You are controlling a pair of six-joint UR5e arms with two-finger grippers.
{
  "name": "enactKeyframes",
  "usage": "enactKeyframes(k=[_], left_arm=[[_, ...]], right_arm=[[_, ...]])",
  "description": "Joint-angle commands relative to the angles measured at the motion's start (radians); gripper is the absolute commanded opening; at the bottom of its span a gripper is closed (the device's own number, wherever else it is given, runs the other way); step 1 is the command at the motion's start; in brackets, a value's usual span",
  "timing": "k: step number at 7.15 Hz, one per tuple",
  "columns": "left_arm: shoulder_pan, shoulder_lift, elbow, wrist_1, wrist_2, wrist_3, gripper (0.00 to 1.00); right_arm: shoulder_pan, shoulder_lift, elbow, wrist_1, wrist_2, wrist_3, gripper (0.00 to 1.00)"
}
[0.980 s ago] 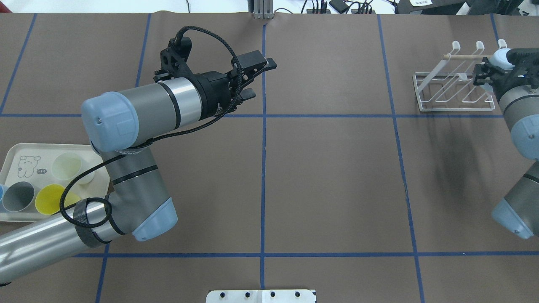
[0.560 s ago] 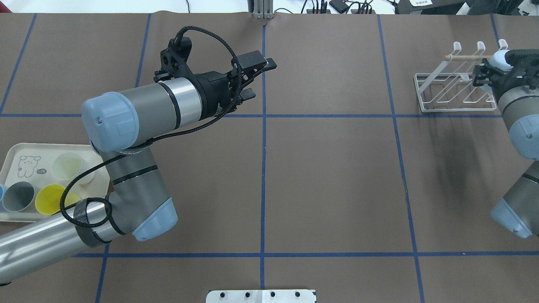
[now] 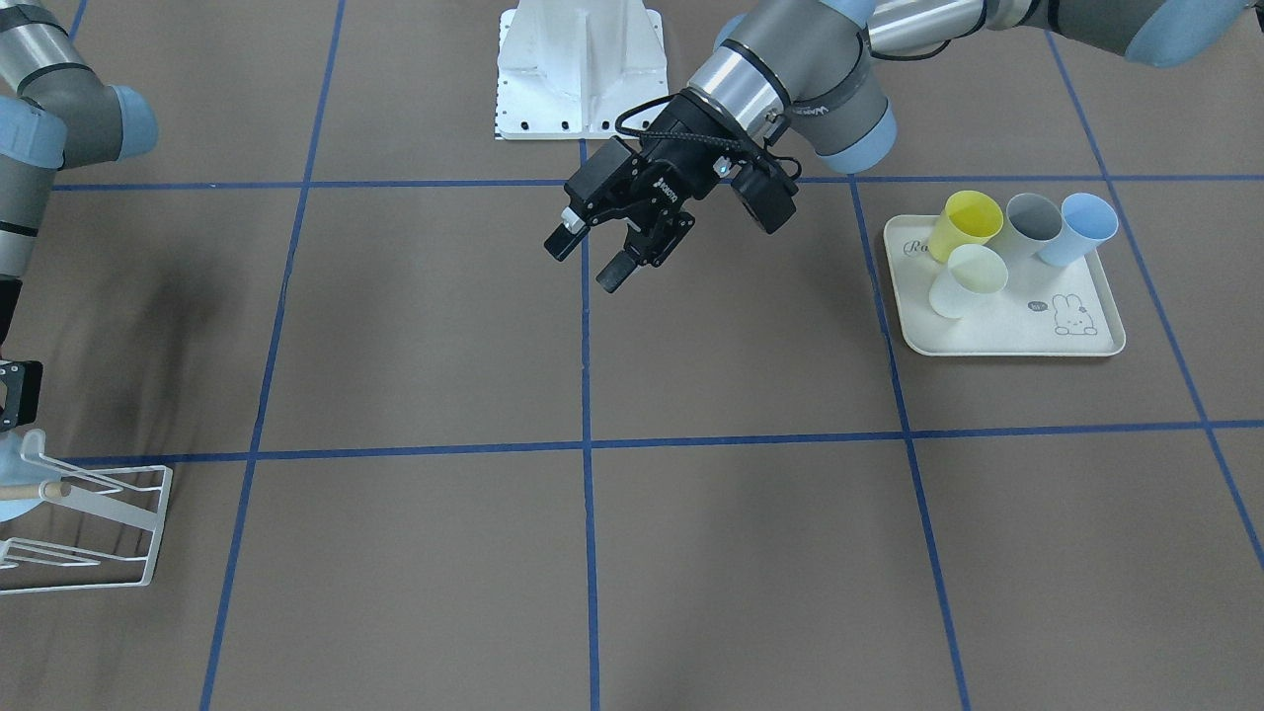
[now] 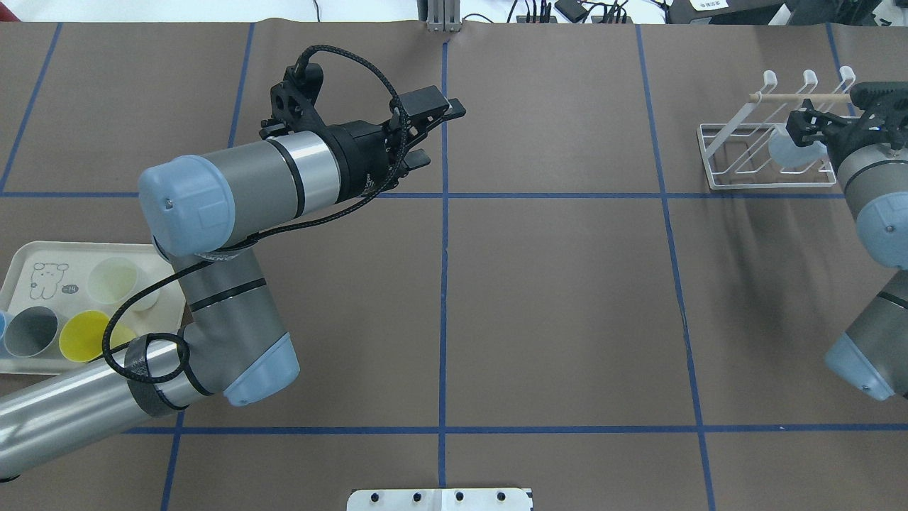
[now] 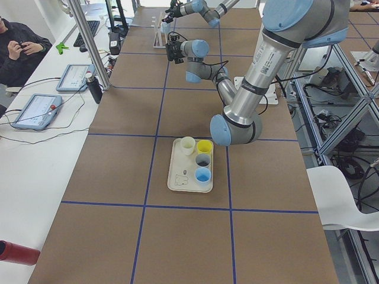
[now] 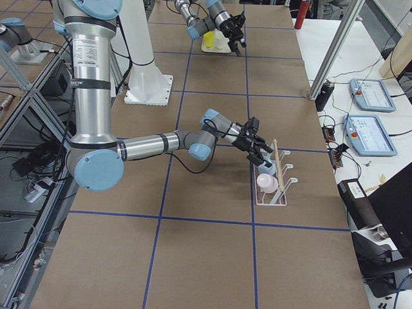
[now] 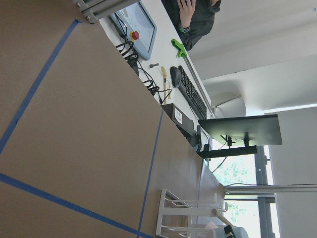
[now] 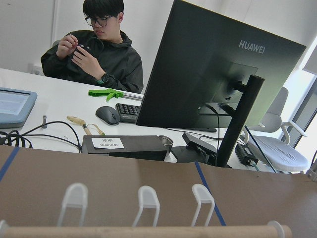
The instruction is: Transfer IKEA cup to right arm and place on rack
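Beside the white wire rack (image 4: pixel 745 142), where a pale plastic cup (image 4: pixel 784 152) lay, the right hand (image 4: pixel 800 128) stood open; the left hand (image 3: pixel 583 264), open and empty, hung well apart over bare brown tabletop (image 4: pixel 567 298).

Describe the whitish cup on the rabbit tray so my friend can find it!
Find the cream tray with the rabbit drawing, on the table's side by the robot's left arm. The yellow cup, grey cup and blue cup stand in a row there. The whitish cup stands alone outside that row, on the rabbit's half, and is the palest.

The back of the black monitor (image 8: pixel 198 64) reads "HUAWEI"; the white label (image 8: pixel 107 143) below it is illegible.
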State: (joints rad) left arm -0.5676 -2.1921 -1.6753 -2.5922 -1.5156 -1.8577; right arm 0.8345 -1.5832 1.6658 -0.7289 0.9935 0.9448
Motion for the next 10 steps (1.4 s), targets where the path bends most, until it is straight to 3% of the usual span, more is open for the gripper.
enactKeyframes(k=[1,3,6,8,10], left_arm=[[0.0,0.0,-0.003,0.0,-0.002,0.003,0.99],[-0.012,0.011,-0.036,0.009,-0.03,0.006,0.99],[-0.037,0.211,-0.248,0.122,-0.098,0.194,0.99],[-0.122,0.353,-0.346,0.207,-0.245,0.334,0.99],[-0.207,0.596,-0.412,0.207,-0.418,0.58,0.99]], right_arm=[[0.003,0.002,0.017,0.005,0.013,0.003,0.99],[0.073,-0.02,0.131,0.002,0.188,0.015,0.99],[0.24,-0.07,0.293,-0.03,0.594,0.015,0.99],[0.241,-0.054,0.362,-0.078,0.754,0.093,0.99],[0.238,0.018,0.368,-0.072,0.94,0.234,0.99]])
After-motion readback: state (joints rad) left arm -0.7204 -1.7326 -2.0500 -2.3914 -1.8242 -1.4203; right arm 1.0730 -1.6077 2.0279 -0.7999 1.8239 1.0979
